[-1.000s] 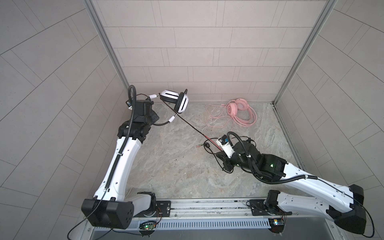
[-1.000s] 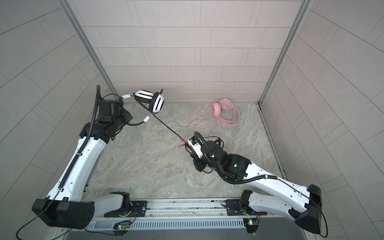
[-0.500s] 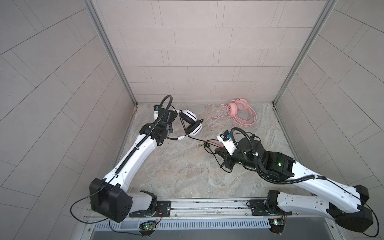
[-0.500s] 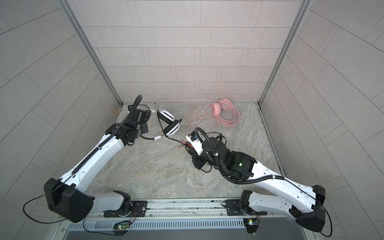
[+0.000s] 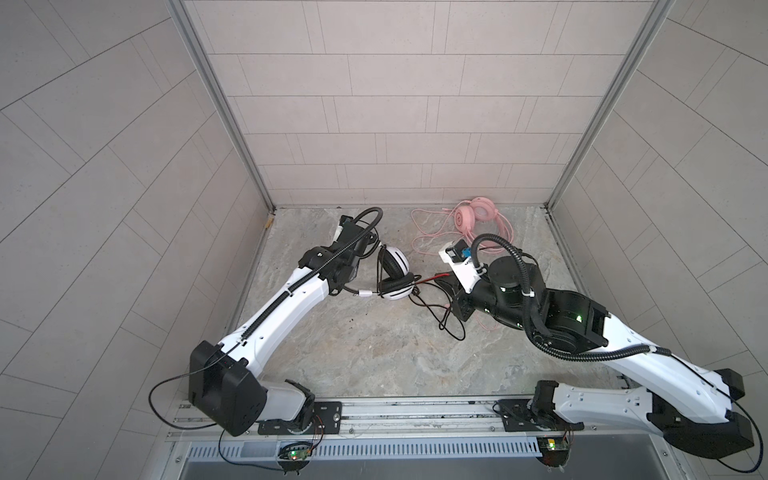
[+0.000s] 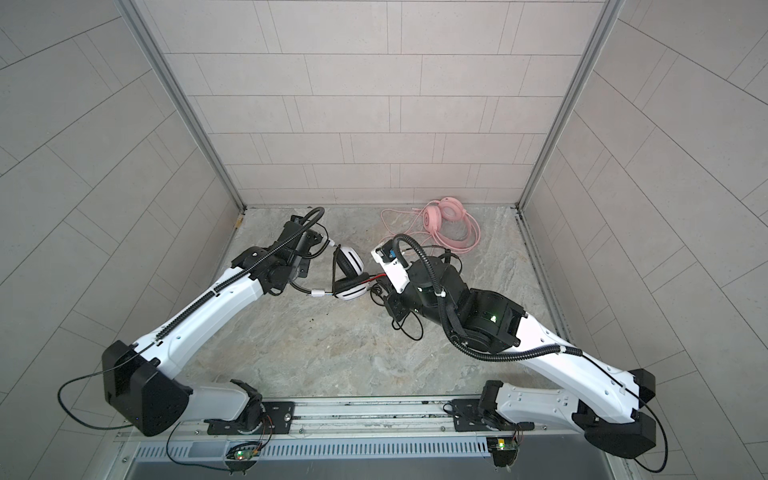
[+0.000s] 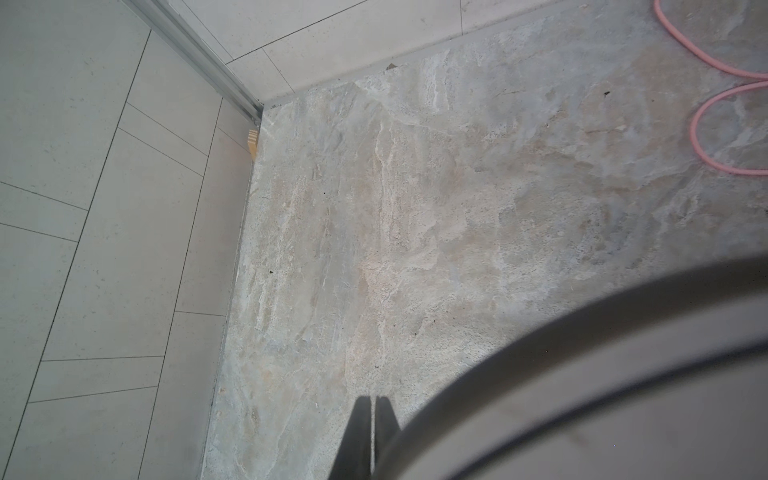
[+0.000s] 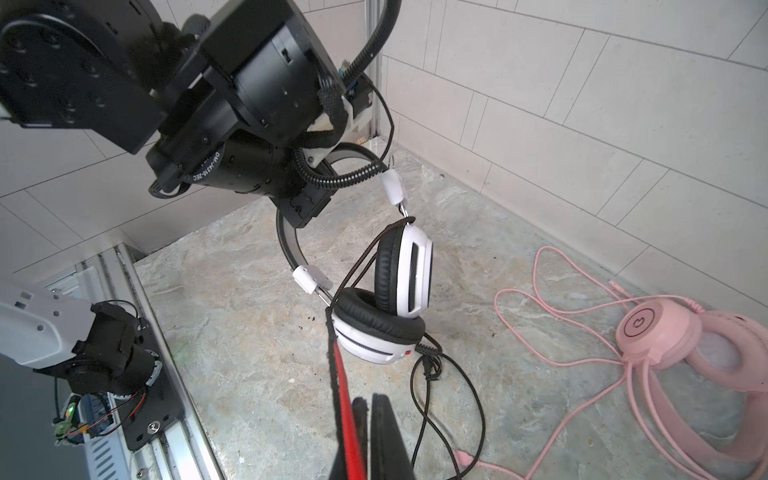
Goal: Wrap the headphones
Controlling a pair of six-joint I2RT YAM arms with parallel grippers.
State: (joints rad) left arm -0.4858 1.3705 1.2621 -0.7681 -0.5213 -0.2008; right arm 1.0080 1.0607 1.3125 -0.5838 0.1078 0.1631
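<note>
White-and-black headphones (image 8: 395, 299) are hanging off the stone floor (image 5: 353, 340) from my left gripper (image 8: 305, 205), whose jaws are sitting together on the grey headband (image 8: 286, 241); in the left wrist view I am seeing only the two fingers pressed side by side next to a blurred grey arc of that band (image 7: 582, 374). Both ear cups are dangling below it, one turned on edge above the other, in both top views left of the floor's middle (image 5: 392, 274) (image 6: 347, 272). Their black cable (image 8: 453, 399) is trailing from the lower cup in loose loops onto the floor and running toward my right gripper (image 8: 365, 440), which I am holding close to the right of the cups with its jaws closed on a red-sleeved stretch of cord (image 8: 343, 399); a black strand is also rising from there over the upright cup. Pink headphones (image 5: 473, 212) are lying near the back wall, well apart from the white pair, with their pink cable (image 6: 399, 220) spreading in loops around them and one length passing under my right arm (image 5: 540, 307).
</note>
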